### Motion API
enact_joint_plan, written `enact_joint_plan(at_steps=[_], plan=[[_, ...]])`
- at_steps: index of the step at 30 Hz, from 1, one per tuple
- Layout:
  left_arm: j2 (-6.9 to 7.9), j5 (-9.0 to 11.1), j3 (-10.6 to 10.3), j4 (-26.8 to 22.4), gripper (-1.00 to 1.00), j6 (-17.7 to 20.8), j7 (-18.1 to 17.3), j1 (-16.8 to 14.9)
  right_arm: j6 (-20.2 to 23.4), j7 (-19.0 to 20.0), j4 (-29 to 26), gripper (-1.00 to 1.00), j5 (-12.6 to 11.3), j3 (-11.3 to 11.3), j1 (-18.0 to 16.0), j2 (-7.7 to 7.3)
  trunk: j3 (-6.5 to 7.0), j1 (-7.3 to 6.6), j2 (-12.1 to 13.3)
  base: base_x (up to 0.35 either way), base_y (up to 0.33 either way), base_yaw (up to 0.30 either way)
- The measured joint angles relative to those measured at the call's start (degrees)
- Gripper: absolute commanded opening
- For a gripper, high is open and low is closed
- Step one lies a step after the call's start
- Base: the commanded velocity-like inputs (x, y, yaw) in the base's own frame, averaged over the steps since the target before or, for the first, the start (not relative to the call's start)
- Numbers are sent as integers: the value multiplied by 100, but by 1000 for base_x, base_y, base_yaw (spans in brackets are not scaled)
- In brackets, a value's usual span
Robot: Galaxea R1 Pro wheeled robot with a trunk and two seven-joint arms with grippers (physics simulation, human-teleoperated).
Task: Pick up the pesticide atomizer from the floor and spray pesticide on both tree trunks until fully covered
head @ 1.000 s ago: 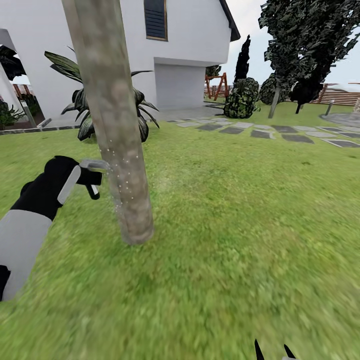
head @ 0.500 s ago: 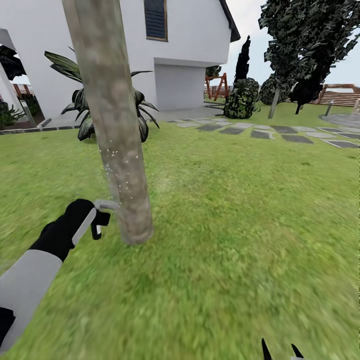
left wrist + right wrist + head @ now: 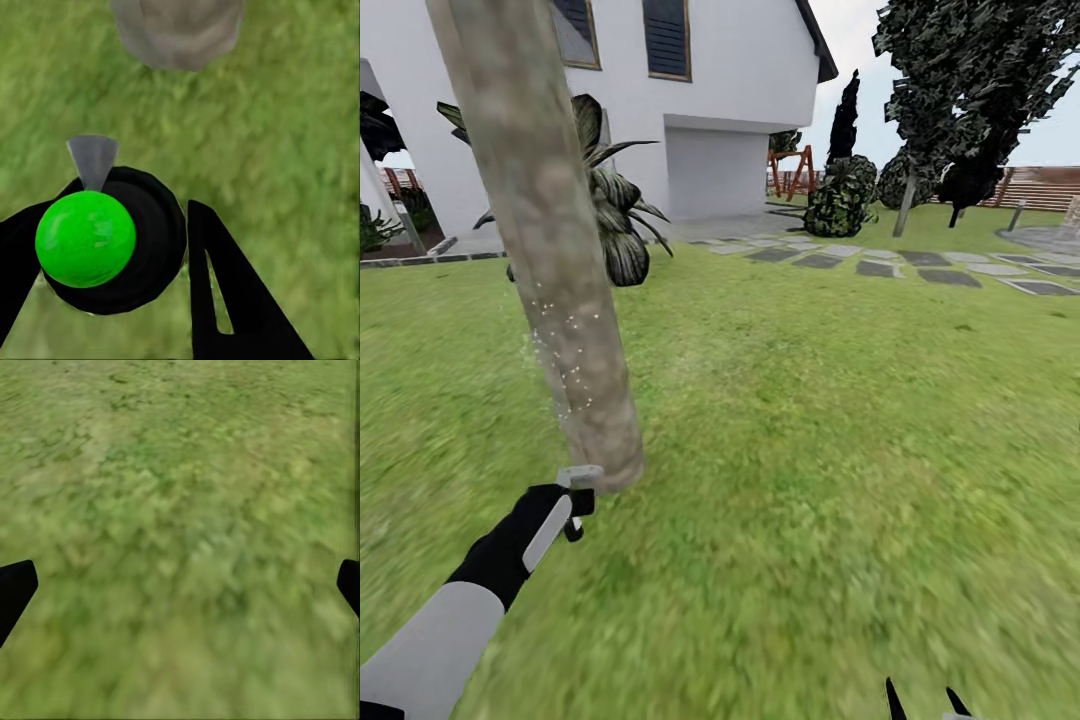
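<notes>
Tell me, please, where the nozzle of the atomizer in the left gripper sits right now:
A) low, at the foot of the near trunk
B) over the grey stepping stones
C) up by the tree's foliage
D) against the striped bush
A: in the head view the left gripper holds the atomizer with its grey nozzle right by the base of the near tree trunk, just above the grass.
</notes>
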Motion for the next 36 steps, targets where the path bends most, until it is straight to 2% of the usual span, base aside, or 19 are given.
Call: enact_joint_plan(at_steps=[2, 5, 12, 27, 36], plan=[[-16, 119, 8, -18, -100, -115, 13, 41, 0, 0, 1, 100, 0, 0, 0, 0, 0, 0, 0, 72, -272, 135], [-31, 158, 2, -32, -100, -158, 18, 74, 0, 0, 2, 100, 0, 0, 0, 7, 0, 0, 0, 15, -273, 254], [-40, 148, -13, -41, -100, -171, 27, 80, 0, 0, 3, 100, 0, 3, 1, 9, 0, 0, 0, 45, -274, 261], [-34, 145, -10, -50, -100, -187, 36, 83, 4, 0, 3, 100, 8, 5, 4, 17, 0, 0, 0, 158, -264, 23], [-35, 148, -15, -50, -100, -188, 36, 83, 7, 0, 3, 100, 5, 6, 2, 35, 0, 0, 0, 161, -260, 252]])
